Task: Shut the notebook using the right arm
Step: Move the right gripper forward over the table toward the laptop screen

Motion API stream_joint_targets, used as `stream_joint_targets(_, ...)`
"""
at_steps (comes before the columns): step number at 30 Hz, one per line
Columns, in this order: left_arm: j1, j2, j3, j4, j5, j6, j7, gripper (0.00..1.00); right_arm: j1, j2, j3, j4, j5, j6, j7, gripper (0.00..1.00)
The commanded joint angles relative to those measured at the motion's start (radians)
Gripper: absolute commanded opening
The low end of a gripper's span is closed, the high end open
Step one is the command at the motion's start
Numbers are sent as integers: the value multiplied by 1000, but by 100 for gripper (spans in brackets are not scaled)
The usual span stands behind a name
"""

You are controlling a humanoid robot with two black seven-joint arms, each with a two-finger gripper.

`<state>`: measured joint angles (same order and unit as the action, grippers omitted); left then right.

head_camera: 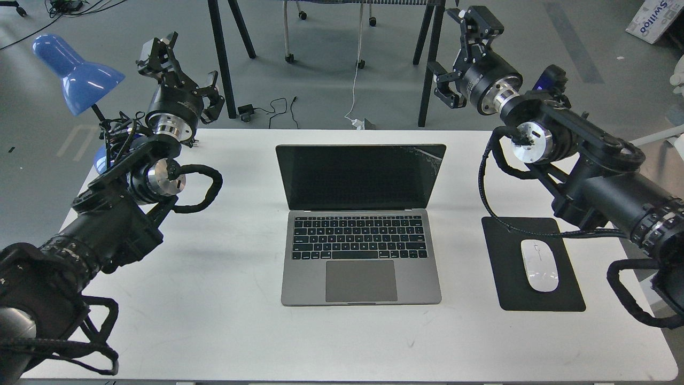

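Observation:
The notebook [361, 256] lies open in the middle of the white table [214, 299]. Its black screen [359, 176] stands upright and is cracked at the upper right corner. My right arm [566, 155] comes in from the right, with a blue-lit module [545, 83] by the wrist. My right gripper [458, 54] is open and empty, raised beyond the table's far edge, above and to the right of the screen's top right corner, not touching it. My left gripper [184, 72] is open and empty, raised at the far left of the table.
A black mouse pad [556, 297] with a white mouse [539, 264] lies right of the notebook, under my right arm. A blue desk lamp [75, 69] stands at the far left. Black table legs [430, 59] and cables [278, 109] are on the floor behind.

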<state>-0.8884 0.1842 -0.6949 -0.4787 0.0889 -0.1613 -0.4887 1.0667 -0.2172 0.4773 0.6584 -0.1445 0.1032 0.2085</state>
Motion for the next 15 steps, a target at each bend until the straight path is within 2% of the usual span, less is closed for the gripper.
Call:
stream_joint_targets(1, 0, 0, 0, 0, 0, 0, 0, 100, 18, 15, -29, -9, -32, -39, 0, 100)
stream_joint_targets(15, -1, 0, 0, 0, 0, -1, 0, 100, 82, 191, -75, -230, -87, -62, 2, 100)
